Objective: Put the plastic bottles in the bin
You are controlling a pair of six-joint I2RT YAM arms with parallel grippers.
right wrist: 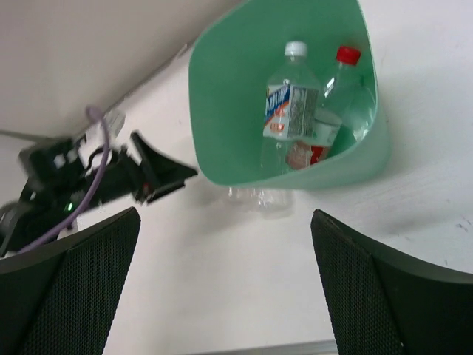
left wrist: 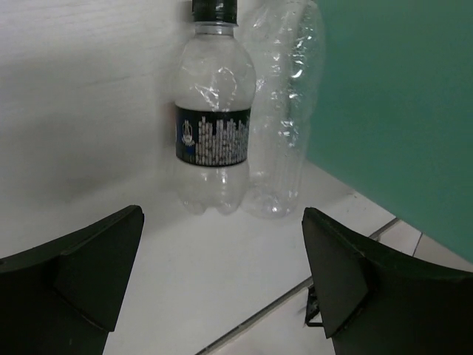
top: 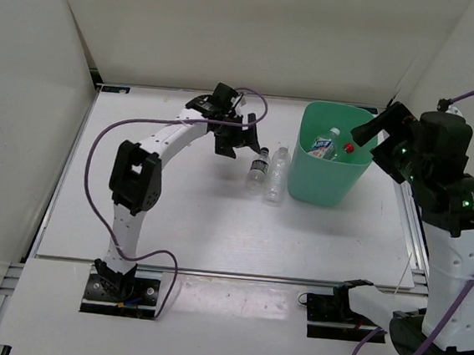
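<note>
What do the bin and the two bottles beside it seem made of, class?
Bin: probably moulded plastic, opaque mint-green, smooth with a soft sheen. Black-capped bottle: thin clear plastic, glossy, dented, see-through. Unlabelled bottle: likely the same, its clear wall heavily crinkled.

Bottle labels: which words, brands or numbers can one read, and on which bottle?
Black-capped bottle: dark label with white marks, no readable word.
White-capped bottle in the bin: blue letters on a white label, too blurred to read.
Red-capped bottle: nothing readable, too small and blurred.
Clear bottle beside the black-capped one: no label, no text.
</note>
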